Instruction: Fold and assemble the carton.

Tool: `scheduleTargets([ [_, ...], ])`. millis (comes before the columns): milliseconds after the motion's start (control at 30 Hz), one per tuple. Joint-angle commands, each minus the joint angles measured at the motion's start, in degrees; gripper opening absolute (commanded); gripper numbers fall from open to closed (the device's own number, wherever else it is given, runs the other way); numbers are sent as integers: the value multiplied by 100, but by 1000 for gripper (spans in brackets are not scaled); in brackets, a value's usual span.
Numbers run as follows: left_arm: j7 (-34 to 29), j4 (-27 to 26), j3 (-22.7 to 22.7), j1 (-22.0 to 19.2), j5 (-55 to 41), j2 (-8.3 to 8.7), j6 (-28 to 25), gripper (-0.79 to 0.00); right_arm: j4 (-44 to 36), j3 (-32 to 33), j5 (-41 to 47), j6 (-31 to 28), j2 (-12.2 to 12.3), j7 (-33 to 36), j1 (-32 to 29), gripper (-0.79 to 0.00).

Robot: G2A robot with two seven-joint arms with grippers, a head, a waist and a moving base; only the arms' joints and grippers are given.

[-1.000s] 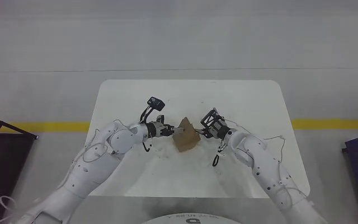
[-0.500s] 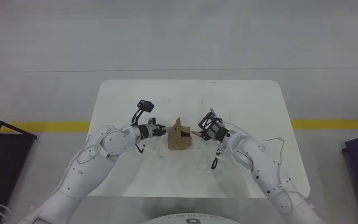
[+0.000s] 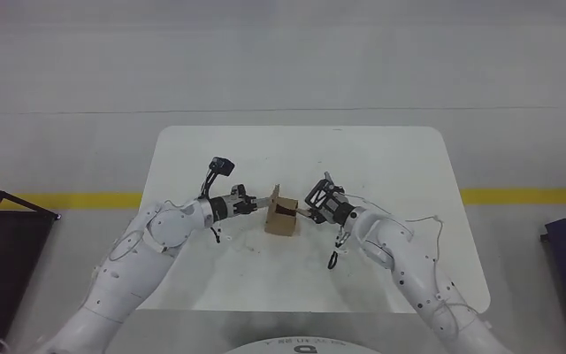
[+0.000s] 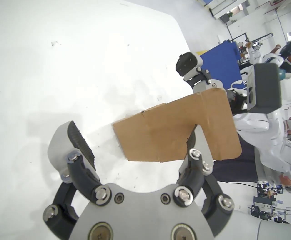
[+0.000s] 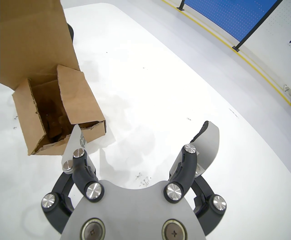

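A small brown carton (image 3: 283, 216) stands in the middle of the white table, its body squared up and one long flap raised. In the right wrist view the carton (image 5: 75, 95) has its hollow inside facing the camera, with the tall flap (image 5: 34, 34) upright behind it. My right gripper (image 5: 141, 131) is open; one fingertip (image 5: 76, 136) touches the carton's lower edge. My left gripper (image 4: 134, 128) is open wide on the carton's other side. The carton flap (image 4: 172, 127) lies against one of its fingers (image 4: 201, 141). In the top view the left gripper (image 3: 256, 205) and right gripper (image 3: 307, 211) flank the carton.
The white table (image 3: 398, 159) has free room all around the carton, with rounded corners and grey floor beyond. A yellow floor line (image 3: 80, 200) runs past both sides. A blue panel (image 5: 227, 16) stands beyond the table's far edge.
The carton has gone from a flattened wedge to a squared box with a raised flap and sits slightly further left. Both grippers shifted left with it.
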Motion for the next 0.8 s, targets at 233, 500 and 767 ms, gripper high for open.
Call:
scheduleTargets([
  [233, -82, 241, 326, -230, 342, -66, 78, 0, 90, -237, -91, 34, -79, 151, 201, 0],
  [500, 19, 450, 398, -273, 373, -99, 144, 0, -1, 28, 75, 134, -52, -30, 16, 0],
  [767, -10, 426, 228, -135, 360, -57, 147, 0, -495, 468, 165, -389, 70, -371, -451, 0],
])
